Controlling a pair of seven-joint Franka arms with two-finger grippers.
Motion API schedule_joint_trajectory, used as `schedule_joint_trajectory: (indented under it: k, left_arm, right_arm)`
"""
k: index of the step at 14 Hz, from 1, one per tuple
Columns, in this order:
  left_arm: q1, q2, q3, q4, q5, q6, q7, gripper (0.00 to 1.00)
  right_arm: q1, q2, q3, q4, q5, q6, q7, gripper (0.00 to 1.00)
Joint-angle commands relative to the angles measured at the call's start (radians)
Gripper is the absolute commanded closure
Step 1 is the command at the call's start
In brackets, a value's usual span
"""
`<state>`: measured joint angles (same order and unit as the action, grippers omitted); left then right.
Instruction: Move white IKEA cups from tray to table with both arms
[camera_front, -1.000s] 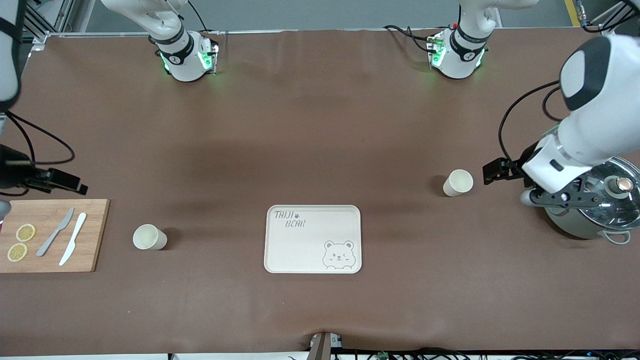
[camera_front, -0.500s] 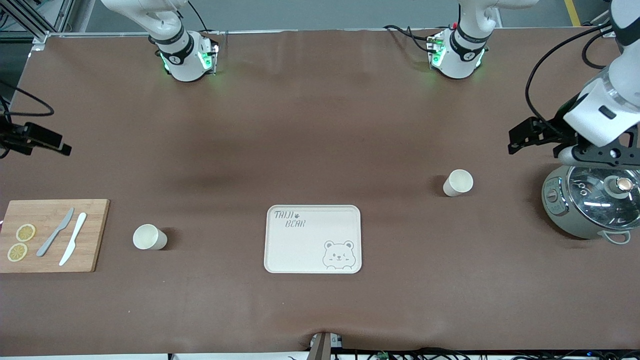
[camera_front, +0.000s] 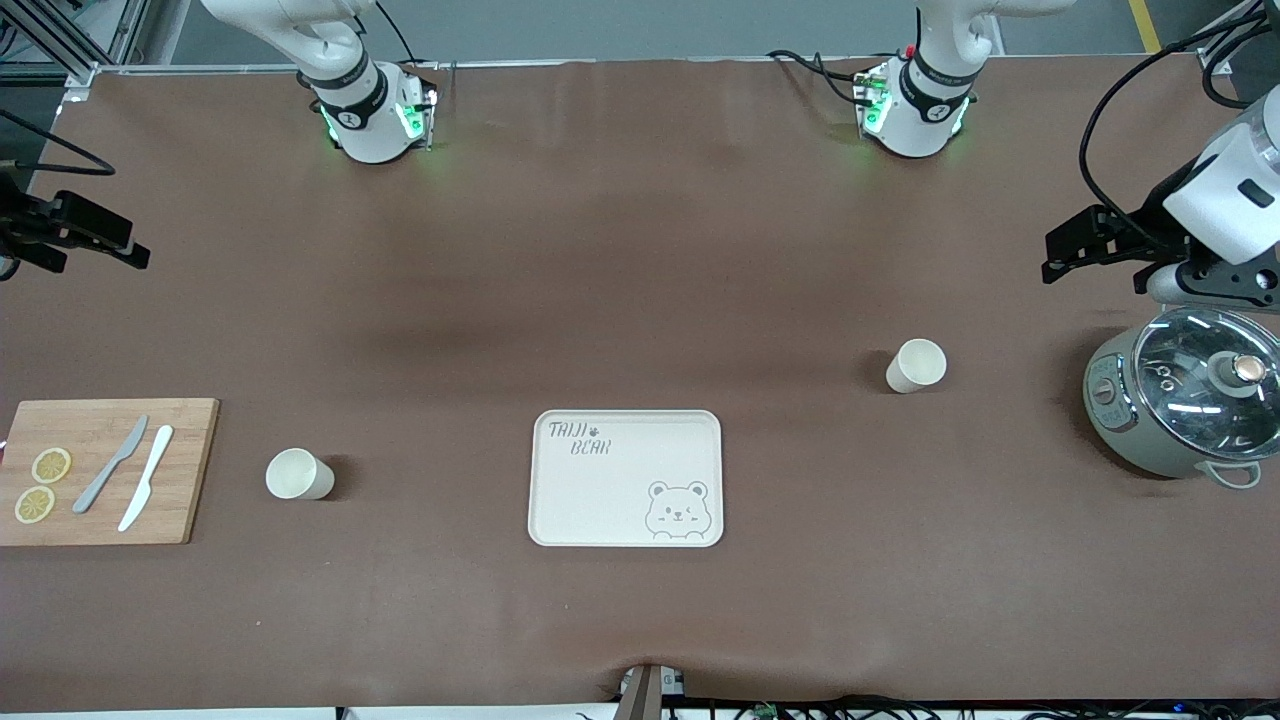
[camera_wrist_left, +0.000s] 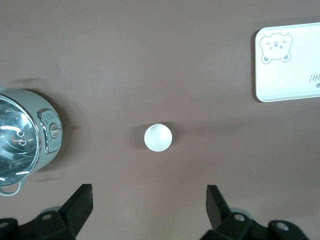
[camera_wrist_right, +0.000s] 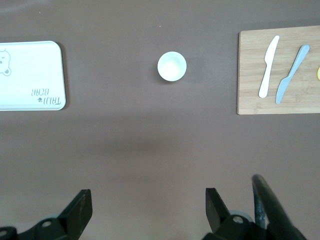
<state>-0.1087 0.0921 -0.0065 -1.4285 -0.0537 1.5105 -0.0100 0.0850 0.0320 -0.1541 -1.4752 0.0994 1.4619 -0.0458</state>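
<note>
The bear-printed tray (camera_front: 625, 478) lies flat on the brown bench (camera_front: 640, 250), nearest the front camera of the task's things, with nothing on it. Level with it toward the right arm's end stands one white cup (camera_front: 296, 474), upright and empty, between the tray and a wooden cutting board (camera_front: 190, 470); the board carries a grey knife (camera_front: 110, 464), a white knife (camera_front: 146, 477) and two lemon slices (camera_front: 42, 484). The other white cup (camera_front: 915, 365) stands a little farther from the front camera, toward the left arm's end, well apart from the tray and near a grey-green pot with a glass lid (camera_front: 1190, 405). Neither cup is touched by anything. The left end effector (camera_wrist_left: 150, 210) hangs in the air above the bench just beside the pot, its fingers spread wide and empty; in the left wrist view the cup sits on the bench between the two fingertips' lines. The right end effector (camera_wrist_right: 147, 212) is held high at the right arm's end of the bench, likewise spread wide with nothing in it, and looks down on its cup, the board and a corner of the tray.
</note>
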Motion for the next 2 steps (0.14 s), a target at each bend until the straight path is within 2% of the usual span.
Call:
schedule_joint_trajectory:
  k: [1, 2]
  left_arm:
    - [0.012, -0.008, -0.018, -0.001, 0.026, -0.01, -0.002, 0.0]
    - [0.012, -0.008, -0.018, -0.001, 0.025, -0.01, -0.007, 0.0]
  right_arm:
    - [0.025, -0.012, 0.001, -0.04, -0.021, 0.027, 0.018, 0.0]
    - [0.032, -0.017, 0.001, -0.051, -0.033, 0.029, 0.018, 0.0]
